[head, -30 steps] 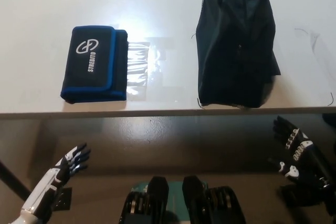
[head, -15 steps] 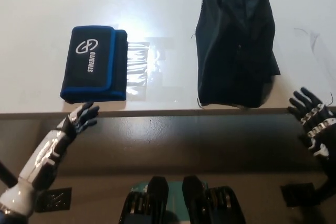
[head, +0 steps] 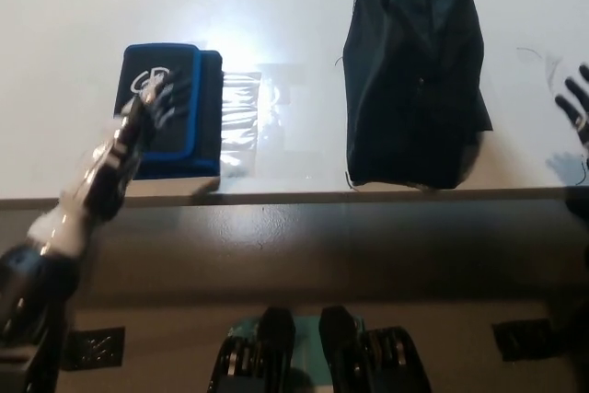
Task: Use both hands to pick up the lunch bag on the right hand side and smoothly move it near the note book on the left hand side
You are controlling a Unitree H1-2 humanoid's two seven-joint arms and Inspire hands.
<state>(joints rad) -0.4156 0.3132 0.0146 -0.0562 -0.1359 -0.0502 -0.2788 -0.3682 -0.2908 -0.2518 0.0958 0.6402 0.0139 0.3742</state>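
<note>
In the head view, the dark lunch bag point(head: 414, 71) lies on the white table point(head: 55, 43) at right, well apart from the blue-edged notebook point(head: 175, 112) at left. The blurred white left hand point(head: 138, 117) hovers over the notebook, fingers spread, holding nothing; the black right hand point(head: 577, 103) shows at the right edge, fingers apart, empty

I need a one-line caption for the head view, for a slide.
White left hand blurred over the blue-edged notebook; black right hand open at the table's right edge, beside the dark lunch bag.
</note>
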